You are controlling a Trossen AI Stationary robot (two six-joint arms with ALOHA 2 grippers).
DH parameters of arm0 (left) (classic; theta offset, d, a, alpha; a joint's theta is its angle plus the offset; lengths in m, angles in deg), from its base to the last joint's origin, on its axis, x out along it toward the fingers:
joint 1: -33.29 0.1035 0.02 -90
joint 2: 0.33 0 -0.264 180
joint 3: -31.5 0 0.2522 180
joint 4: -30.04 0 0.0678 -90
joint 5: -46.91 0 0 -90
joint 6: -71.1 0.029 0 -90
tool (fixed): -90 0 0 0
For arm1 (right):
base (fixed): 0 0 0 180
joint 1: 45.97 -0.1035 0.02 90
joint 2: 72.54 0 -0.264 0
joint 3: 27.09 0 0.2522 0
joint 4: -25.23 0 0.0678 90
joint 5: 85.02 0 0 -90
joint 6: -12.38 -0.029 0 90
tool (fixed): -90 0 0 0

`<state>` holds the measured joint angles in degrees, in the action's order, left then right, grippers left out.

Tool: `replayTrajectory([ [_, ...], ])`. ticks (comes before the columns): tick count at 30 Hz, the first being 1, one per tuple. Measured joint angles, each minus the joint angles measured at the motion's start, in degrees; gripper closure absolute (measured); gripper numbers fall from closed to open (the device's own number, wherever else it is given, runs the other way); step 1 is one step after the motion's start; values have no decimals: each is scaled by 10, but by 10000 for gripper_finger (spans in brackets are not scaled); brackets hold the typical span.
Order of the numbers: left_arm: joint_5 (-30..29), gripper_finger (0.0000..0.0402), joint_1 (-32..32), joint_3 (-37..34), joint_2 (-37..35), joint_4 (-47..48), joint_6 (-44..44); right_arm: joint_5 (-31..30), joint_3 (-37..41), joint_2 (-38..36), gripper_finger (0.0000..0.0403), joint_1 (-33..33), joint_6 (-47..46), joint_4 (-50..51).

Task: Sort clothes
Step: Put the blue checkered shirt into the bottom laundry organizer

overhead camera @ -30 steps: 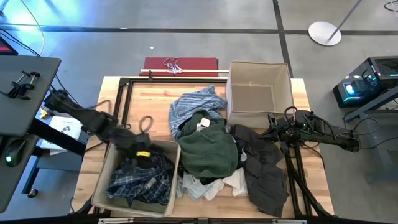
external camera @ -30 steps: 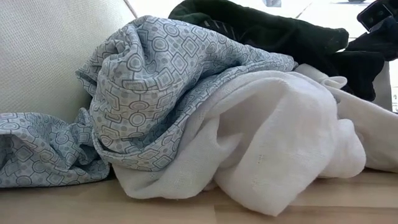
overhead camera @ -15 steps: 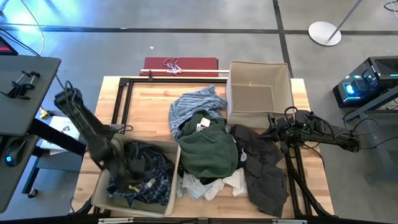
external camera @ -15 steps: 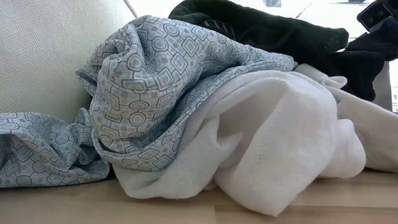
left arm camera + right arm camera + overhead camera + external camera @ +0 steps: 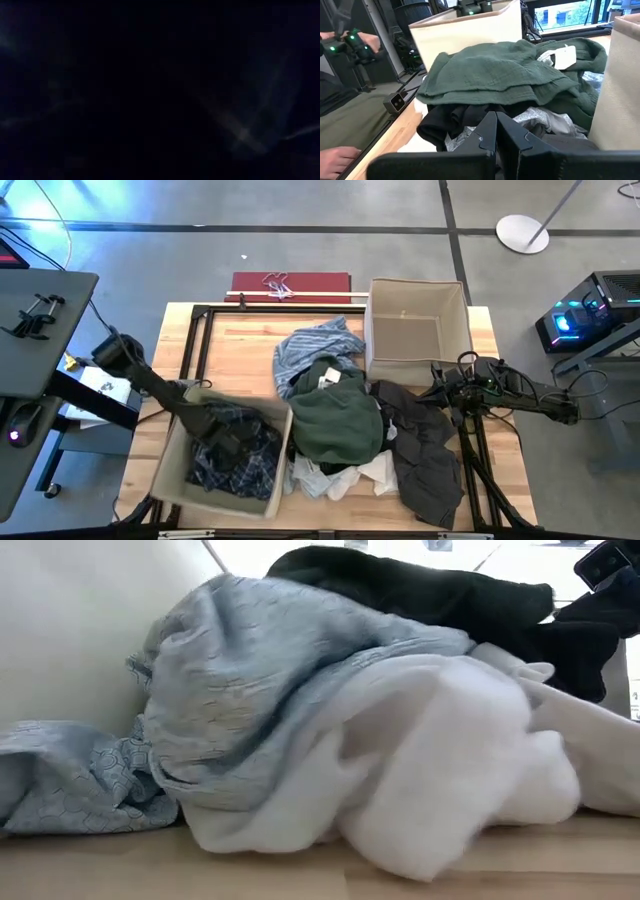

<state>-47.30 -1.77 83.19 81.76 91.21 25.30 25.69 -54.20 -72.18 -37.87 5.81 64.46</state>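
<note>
The left gripper (image 5: pixel 228 442) sits buried in the plaid shirt (image 5: pixel 238 463) in the near-left box (image 5: pixel 165 480), probably pinched on it; if it lifts, the shirt comes back out; right gripper (image 5: pixel 496 131) is clamped, empty, by the charcoal piece (image 5: pixel 425 460).

The plaid shirt (image 5: pixel 235 455) lies in the near-left box (image 5: pixel 170 480) — other clothes (image 5: pixel 350 430) heaped just right of it.

Two dark jointed arms (looped black cables)
</note>
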Motion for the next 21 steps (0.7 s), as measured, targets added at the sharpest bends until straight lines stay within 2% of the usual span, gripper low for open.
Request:
replayTrajectory([
  [3, -2, 387, 8, 0, -35, 10, 5, 0, 0, 0, 402, 0, 0, 0],
  [6, 22, 387, -1, 8, -76, 13, -46, 0, 0, 0, 402, 0, 0, 0],
  [10, 123, 387, -27, 17, -115, -20, -157, 0, 0, 0, 402, 0, 0, 0],
  [13, 188, 388, -62, 18, -127, -99, -242, 0, 0, 0, 402, 0, 0, 0],
  [16, 221, 388, -103, 18, -125, -203, -332, 0, 0, 0, 402, 0, 0, 0],
  [21, 216, 388, -168, 19, -105, -374, -465, 0, 0, 0, 402, 0, 0, 0],
])
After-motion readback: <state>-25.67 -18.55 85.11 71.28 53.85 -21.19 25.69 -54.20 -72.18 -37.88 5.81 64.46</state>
